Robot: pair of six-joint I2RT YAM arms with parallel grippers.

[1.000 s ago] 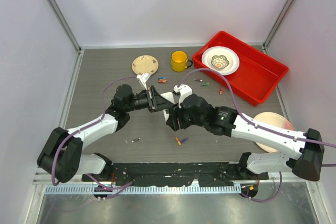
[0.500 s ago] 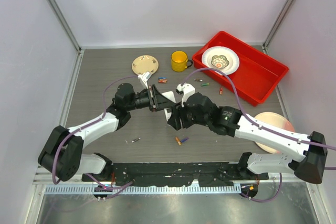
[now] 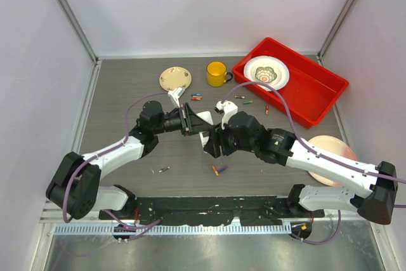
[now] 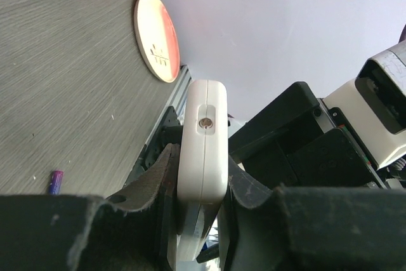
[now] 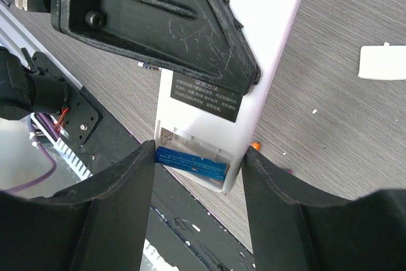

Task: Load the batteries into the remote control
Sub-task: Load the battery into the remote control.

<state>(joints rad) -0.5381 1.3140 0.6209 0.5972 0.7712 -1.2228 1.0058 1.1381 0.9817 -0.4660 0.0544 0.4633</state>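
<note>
My left gripper (image 3: 189, 119) is shut on the white remote control (image 3: 203, 118) and holds it edge-on above the table; in the left wrist view (image 4: 202, 163) its fingers clamp the remote's (image 4: 203, 138) sides. In the right wrist view the remote (image 5: 266, 36) shows its open battery bay with a blue battery (image 5: 192, 161) lying in it. My right gripper (image 5: 198, 176) is closed on that end of the remote. It also shows in the top view (image 3: 212, 142). Loose batteries lie on the table (image 3: 219, 169), (image 3: 196, 97), (image 3: 163, 170).
A yellow mug (image 3: 217, 73), a small plate (image 3: 175, 79) and a red tray (image 3: 311, 99) holding a white bowl (image 3: 266, 73) stand at the back. A peach plate (image 3: 336, 147) lies at right. A white cover piece (image 5: 382, 63) lies on the table.
Both grippers and the remote have shifted slightly to the right. The grips look unchanged.
</note>
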